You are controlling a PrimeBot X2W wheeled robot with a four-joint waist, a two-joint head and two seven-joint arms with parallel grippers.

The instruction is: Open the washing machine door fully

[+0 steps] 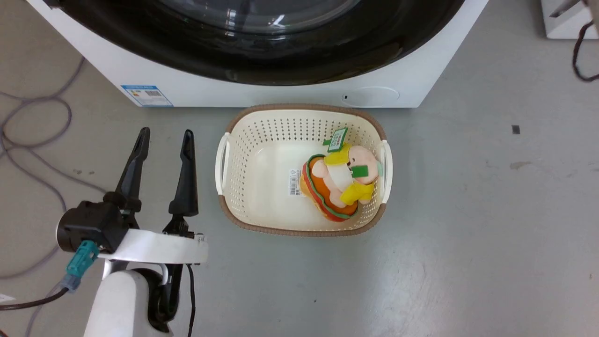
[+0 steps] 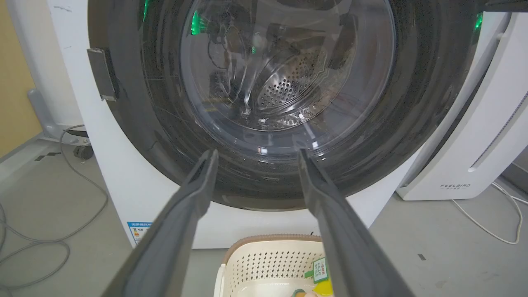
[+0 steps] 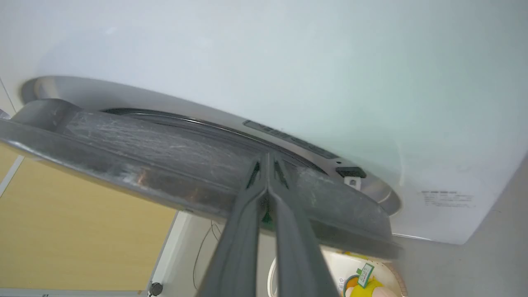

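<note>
Grey floor point(image 1: 468, 210) runs under everything I see. At twelve o'clock in my head view stands the washing machine point(image 1: 281, 96). The right wrist view shows its grey-edged washing machine door point(image 1: 290, 61) standing slightly ajar. My left pincer point(image 1: 166, 132) hovers at eight o'clock, fingers spread, holding nothing. My right pincer point(image 3: 268, 159) is pressed closed, tips at the door's rim. A cream laundry basket point(image 1: 281, 131) holding a plush toy point(image 1: 339, 185) sits at centre.
</note>
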